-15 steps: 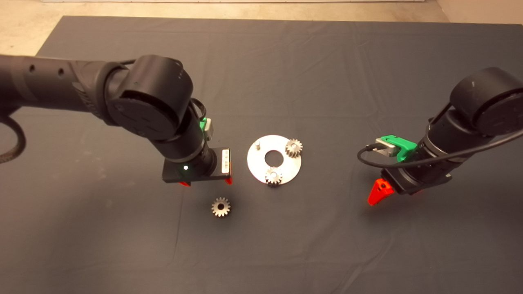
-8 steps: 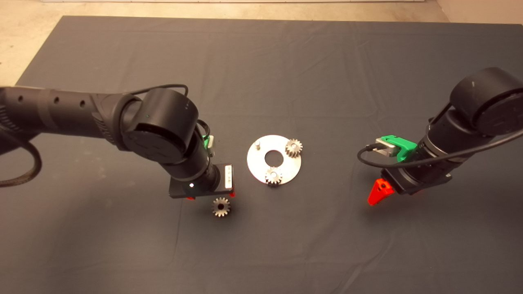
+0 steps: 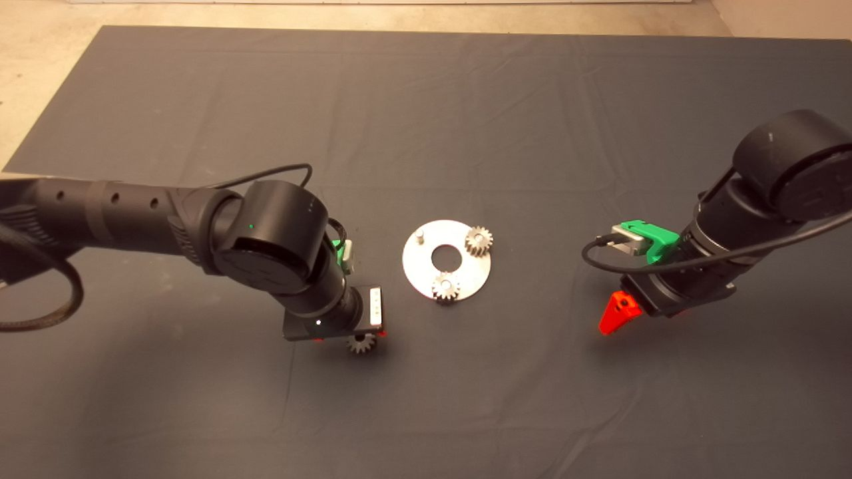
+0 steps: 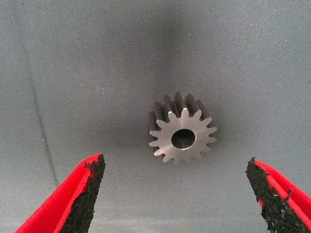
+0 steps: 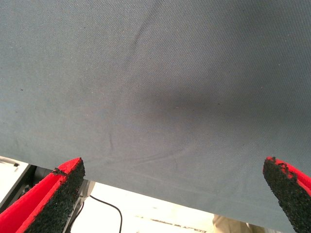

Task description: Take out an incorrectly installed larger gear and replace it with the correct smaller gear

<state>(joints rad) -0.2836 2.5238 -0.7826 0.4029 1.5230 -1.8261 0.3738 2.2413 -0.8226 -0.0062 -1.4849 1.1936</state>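
Observation:
A small bright silver gear (image 3: pixel 361 344) with a round centre hole lies flat on the mat, in front and to the left of the round metal plate (image 3: pixel 426 269). My left gripper (image 3: pixel 349 338) hangs open right over it. In the left wrist view the gear (image 4: pixel 181 136) lies between and just beyond the two spread pads (image 4: pixel 90 187), untouched. The plate carries two small silver gears (image 3: pixel 478 240) (image 3: pixel 445 287) and one bare peg (image 3: pixel 420 235). The larger dark-grey gear is out of view. My right gripper (image 3: pixel 642 318) is open and empty above the mat to the right of the plate.
The right wrist view shows only bare mat (image 5: pixel 160 87), its edge and a strip of floor with a cable (image 5: pixel 104 206). Pale floor (image 3: pixel 40 60) lies past the mat's far left corner.
My left arm has swung from beside the plate toward the front of the mat and now covers most of the loose gear. The right arm, the plate and its gears have not moved.

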